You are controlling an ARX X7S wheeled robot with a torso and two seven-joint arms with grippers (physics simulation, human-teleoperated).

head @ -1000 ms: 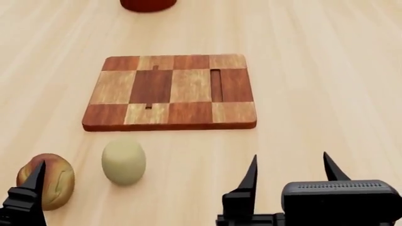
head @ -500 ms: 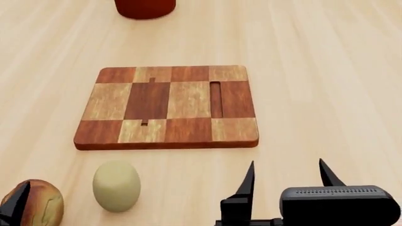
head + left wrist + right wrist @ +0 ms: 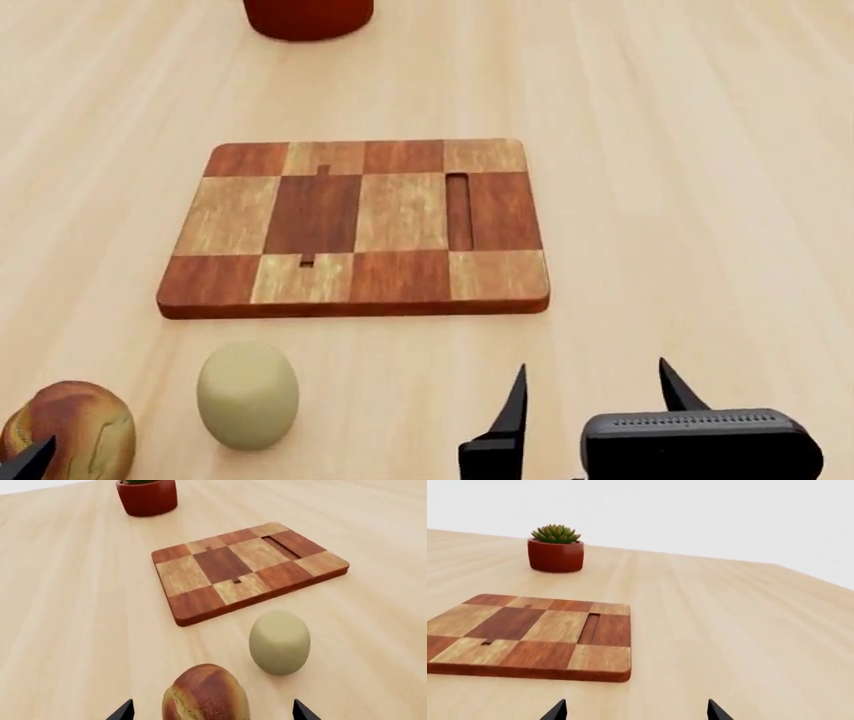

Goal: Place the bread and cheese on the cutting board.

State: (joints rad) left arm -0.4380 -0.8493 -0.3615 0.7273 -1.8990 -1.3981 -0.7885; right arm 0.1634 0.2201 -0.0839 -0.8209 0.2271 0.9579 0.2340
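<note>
In the head view the cutting board [image 3: 354, 228] lies flat on the tabletop [image 3: 694, 150], a little left of the frame's centre. The potted plant [image 3: 307, 15] stands behind it at the top edge, left of centre and well apart from the board. Below the board, in the lower left of the frame, the cheese [image 3: 247, 394] rests on the tabletop near the board's front edge. The bread [image 3: 70, 431] lies just beside the cheese, at the lower-left corner, not touching it. The right claw [image 3: 587, 400] sits at the bottom, right of centre.
</note>
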